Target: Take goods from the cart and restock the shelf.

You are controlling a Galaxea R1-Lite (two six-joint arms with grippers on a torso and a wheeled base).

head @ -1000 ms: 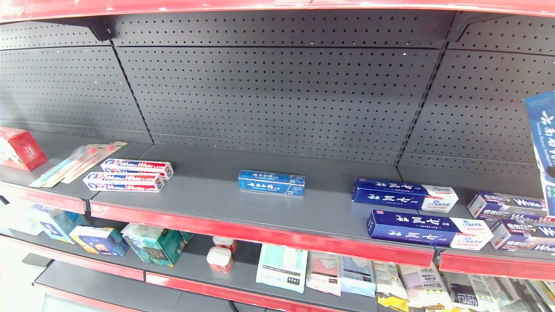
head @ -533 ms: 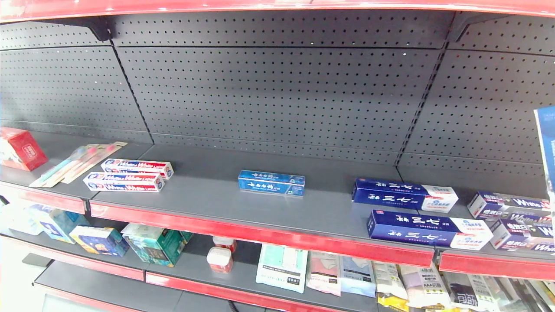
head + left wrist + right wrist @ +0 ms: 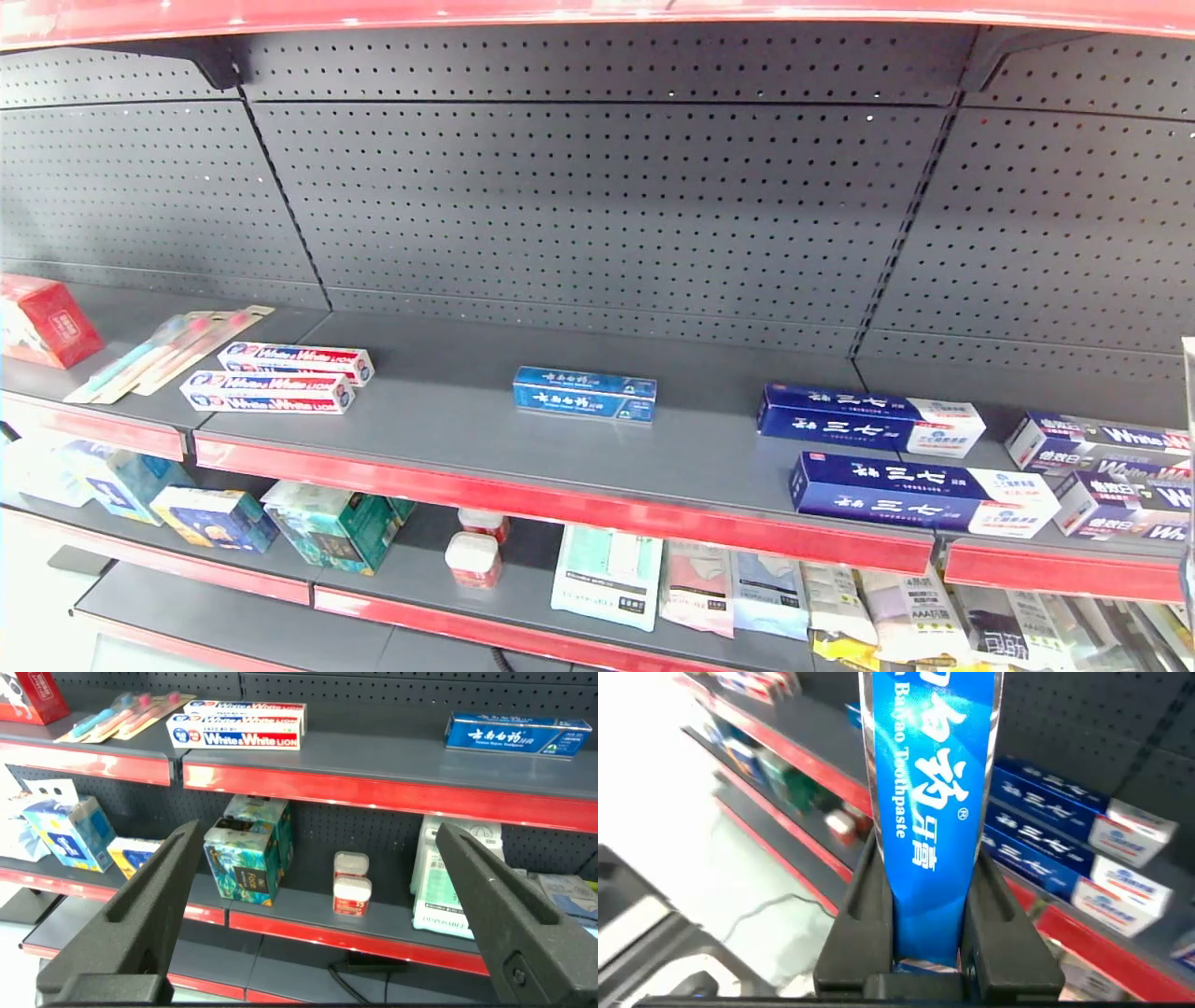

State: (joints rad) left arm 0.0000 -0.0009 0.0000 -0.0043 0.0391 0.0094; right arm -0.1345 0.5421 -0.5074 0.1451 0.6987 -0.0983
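The shelf is recorded as a dark metal unit with a perforated back panel and red-edged boards, standing well ahead of both sets of jaws.

The left gripper is found with its jaws spread wide and nothing held between them. Framed between these jaws, and well beyond them, a green carton and two small red-and-white jars are seen on a lower board, the jars standing one behind the other.

The right gripper is found with its jaws closed against the two long sides of a blue toothpaste box. The box is held on end, its lower end seated between the fingers and the rest projecting far past the fingertips. It is clear of the shelf and touches no other goods.

Beyond the right jaws, two dark blue boxes are noted lying flat on the main board, one behind the other. Toward the left jaws' side of that board, a lone light blue box is noted, well apart from everything else. Farther to that side, a pair of white boxes is laid side by side, just beside some toothbrush packs and near a red box.

The lone light blue box matches the held box in brand.
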